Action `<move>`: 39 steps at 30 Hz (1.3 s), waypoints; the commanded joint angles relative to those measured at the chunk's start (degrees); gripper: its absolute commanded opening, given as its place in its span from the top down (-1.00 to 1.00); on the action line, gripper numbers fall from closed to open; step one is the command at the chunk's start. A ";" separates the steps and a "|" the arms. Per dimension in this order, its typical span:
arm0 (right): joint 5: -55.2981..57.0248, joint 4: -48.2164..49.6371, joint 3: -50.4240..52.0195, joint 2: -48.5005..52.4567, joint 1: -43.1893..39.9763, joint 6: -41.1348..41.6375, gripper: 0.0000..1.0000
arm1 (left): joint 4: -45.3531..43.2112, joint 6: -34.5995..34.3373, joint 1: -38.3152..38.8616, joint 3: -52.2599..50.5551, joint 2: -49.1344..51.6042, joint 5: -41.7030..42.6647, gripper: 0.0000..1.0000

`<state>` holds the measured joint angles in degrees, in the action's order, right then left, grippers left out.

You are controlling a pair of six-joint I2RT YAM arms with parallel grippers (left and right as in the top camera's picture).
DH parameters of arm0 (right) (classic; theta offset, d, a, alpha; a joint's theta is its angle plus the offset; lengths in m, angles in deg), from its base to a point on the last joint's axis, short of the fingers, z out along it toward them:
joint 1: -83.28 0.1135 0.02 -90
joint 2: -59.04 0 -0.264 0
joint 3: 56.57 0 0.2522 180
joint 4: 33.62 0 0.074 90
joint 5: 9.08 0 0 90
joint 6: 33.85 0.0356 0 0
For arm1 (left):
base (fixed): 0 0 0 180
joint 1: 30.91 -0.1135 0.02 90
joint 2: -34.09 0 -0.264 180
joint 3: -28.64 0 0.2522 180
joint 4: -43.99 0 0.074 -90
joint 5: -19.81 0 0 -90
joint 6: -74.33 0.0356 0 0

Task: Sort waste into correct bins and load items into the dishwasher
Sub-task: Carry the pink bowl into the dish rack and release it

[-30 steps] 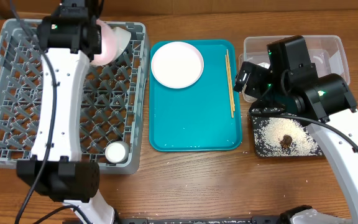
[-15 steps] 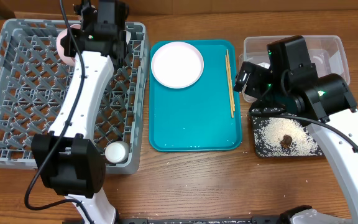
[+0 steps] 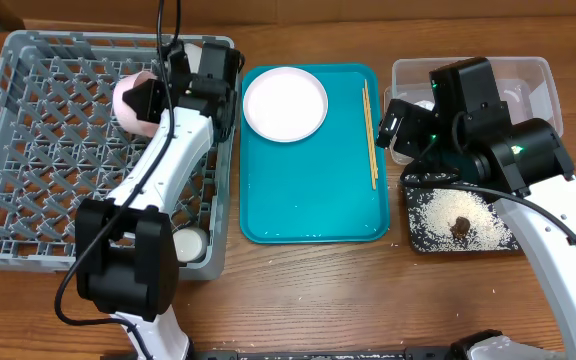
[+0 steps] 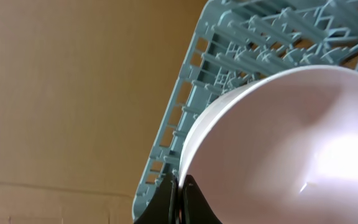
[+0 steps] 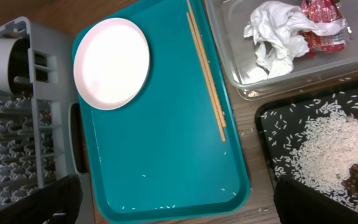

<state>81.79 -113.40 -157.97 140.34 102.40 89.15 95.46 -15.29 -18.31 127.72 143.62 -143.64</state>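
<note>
On the near side of the wooden desk, a small white cup sits in the front right corner of the grey dish rack. To the right, a shallow black tray carries loose white rice and a small brown lump. Between rack and tray lies a teal serving tray, with a pair of wooden chopsticks along its right side and a round white plate at its far left. The right pincer, fingers spread wide and empty, hovers above the teal tray's right edge. Farther back, the left pincer is clamped on the rim of a pink bowl, held tilted over the rack's far right part. At the far right, a clear tub holds crumpled white paper and a red wrapper.
</note>
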 commanded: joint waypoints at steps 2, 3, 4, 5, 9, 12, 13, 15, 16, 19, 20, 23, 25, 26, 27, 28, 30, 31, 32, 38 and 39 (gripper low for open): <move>0.57 0.31 0.26 -0.09 -0.17 -0.07 -1.00 | -0.31 -6.99 -0.35 -1.22 -0.15 -6.71 0.93; 0.57 0.31 0.26 -0.09 -0.17 -0.07 -1.00 | -0.26 -7.04 -0.11 -1.25 -0.15 -7.17 0.92; 0.57 0.33 0.26 -0.09 -0.17 -0.07 -1.00 | -0.28 -7.96 0.42 -1.73 -0.15 -7.10 0.92; 0.57 0.31 0.26 -0.09 -0.17 -0.07 -1.00 | -0.31 -9.35 1.03 -2.75 -0.15 -7.10 0.92; 0.57 0.31 0.26 -0.11 -0.17 -0.07 -1.00 | -0.63 -11.85 1.68 -5.97 -0.15 -7.06 0.92; 0.57 0.33 0.26 -0.09 -0.17 -0.07 -1.00 | -1.86 -12.22 1.66 -8.33 -0.15 -7.08 0.92; 0.57 0.31 0.26 -0.09 -0.17 -0.07 -1.00 | -2.21 -12.22 1.66 -8.85 -0.15 -7.08 0.92; 0.57 0.31 0.26 -0.09 -0.17 -0.07 -1.00 | -2.78 -12.22 1.66 -9.55 -0.15 -7.02 0.92; 0.57 0.31 0.26 -0.09 -0.17 -0.07 -1.00 | -3.02 -12.20 1.68 -9.68 -0.15 -6.78 0.92; 0.57 0.31 0.26 -0.11 -0.17 -0.07 -1.00 | -4.57 -12.20 1.79 -9.79 -0.15 -4.81 0.92; 0.57 0.31 0.26 -0.11 -0.17 -0.07 -1.00 | -5.05 -12.20 1.90 -9.79 -0.15 -4.04 0.92; 0.57 0.33 0.26 -0.09 -0.17 -0.07 -1.00 | -5.22 -11.74 2.47 -9.79 -0.15 0.15 0.92; 0.57 0.31 0.26 -0.09 -0.17 -0.07 -1.00 | -5.05 -11.72 2.73 -9.79 -0.15 3.69 0.92; 0.57 0.31 0.26 -0.09 -0.17 -0.07 -1.00 | -4.94 -11.69 2.82 -9.79 -0.15 5.42 0.92; 0.57 0.31 0.26 -0.09 -0.17 -0.07 -1.00 | -4.90 -11.72 2.93 -9.79 -0.15 6.62 0.92; 0.57 0.31 0.26 -0.09 -0.17 -0.07 -1.00 | -4.72 -11.69 2.97 -9.79 -0.15 7.82 0.92; 0.57 0.31 0.26 -0.09 -0.17 -0.07 -1.00 | -4.04 -11.65 3.17 -9.79 -0.15 9.53 0.92; 0.57 0.31 0.26 -0.09 -0.17 -0.07 -1.00 | -3.43 -11.34 3.37 -9.79 -0.15 9.94 0.92; 0.57 0.31 0.26 -0.09 -0.17 -0.07 -1.00 | -2.93 -10.64 3.63 -9.79 -0.15 10.08 0.92; 0.57 0.31 0.26 -0.09 -0.17 -0.07 -1.00 | -2.16 -3.65 4.83 -9.77 -0.15 9.86 0.37; 0.57 0.31 0.26 -0.09 -0.17 -0.07 -1.00 | -2.16 -2.97 4.85 -9.77 -0.15 9.86 0.35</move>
<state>81.79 -113.40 -157.97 140.34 102.40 89.15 93.50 -23.10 -14.66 118.61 142.97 -139.92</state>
